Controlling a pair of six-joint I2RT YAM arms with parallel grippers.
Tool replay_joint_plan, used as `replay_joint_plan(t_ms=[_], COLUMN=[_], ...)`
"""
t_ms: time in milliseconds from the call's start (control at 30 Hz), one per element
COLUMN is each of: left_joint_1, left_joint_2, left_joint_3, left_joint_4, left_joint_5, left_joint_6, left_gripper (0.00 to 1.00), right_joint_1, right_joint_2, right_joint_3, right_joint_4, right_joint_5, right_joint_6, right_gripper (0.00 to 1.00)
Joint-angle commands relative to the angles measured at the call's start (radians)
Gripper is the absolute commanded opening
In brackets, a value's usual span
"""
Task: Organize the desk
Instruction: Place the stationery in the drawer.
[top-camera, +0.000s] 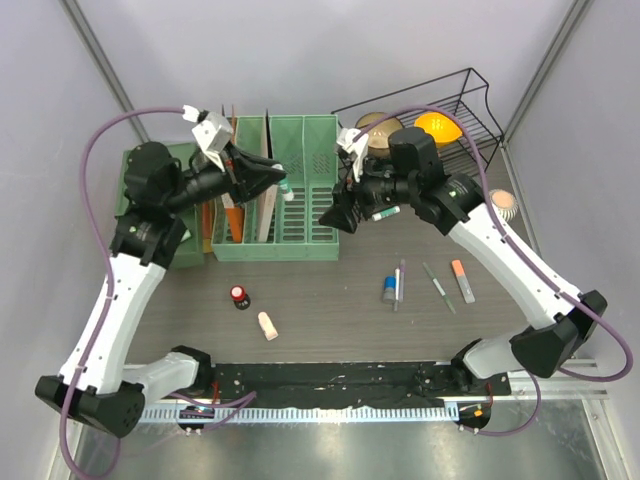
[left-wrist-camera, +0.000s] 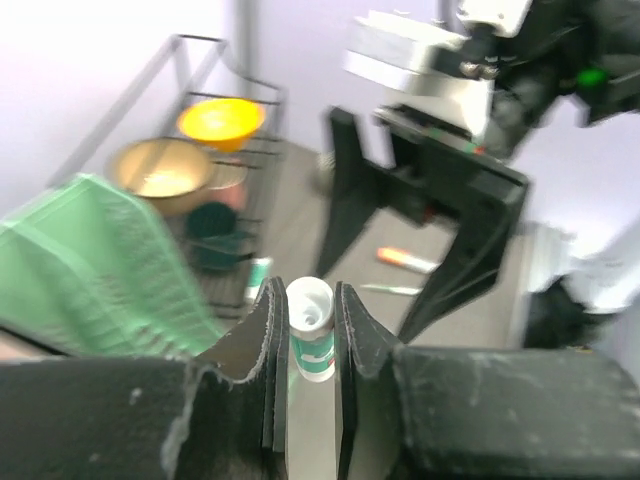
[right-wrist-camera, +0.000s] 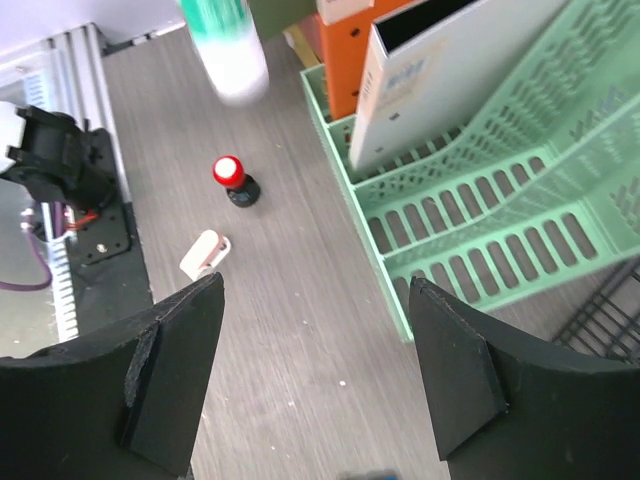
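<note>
pale walls (top-camera: 300, 50) on three sides. below, dark wood-grain desk (top-camera: 330, 290), spanning from black rail (top-camera: 330, 380) at near edge to far wall. noted green file rack (top-camera: 300, 225) at far left-centre, orange binder (right-wrist-camera: 345, 50) and white folder (right-wrist-camera: 440, 70) upright in slots. noted wire basket (top-camera: 470, 105) at far right, yellow bowl (top-camera: 438, 127) inside. found left gripper (left-wrist-camera: 310, 300) clamped on white-and-green tube (left-wrist-camera: 311, 335), held above rack. found right gripper (right-wrist-camera: 315, 290) jaws spread wide, nothing between, near tube, not touching. red-capped stamp (top-camera: 239, 295), pens (top-camera: 437, 285) loose on desk.
</note>
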Motion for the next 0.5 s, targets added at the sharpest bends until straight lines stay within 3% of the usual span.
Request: replay_joint_plan(t_ms=[0,300,467], left_joint_1=[0.054,0.398,0.436], left_joint_2=[-0.040,-0.056,-0.062], left_joint_3=[0.143,0.353,0.355], left_joint_4=[-0.427,-0.853,-0.930], left_joint_5=[-0.126,-0.149,-0.217], left_joint_6=[0.309,0.659,0.758], left_gripper=[0.00,0.00,0.00], right_joint_1=[-0.010,-0.023,-0.031], right_joint_2=[-0.075,-0.083,-0.093], right_joint_3=[-0.012,-0.056,-0.087], right_joint_4=[-0.028,-0.096,-0.097], right_joint_5=[0.078,0.119,0.168], right_joint_6=[-0.057,-0.089,-0.095], right_gripper=[0.80,0.80,0.80])
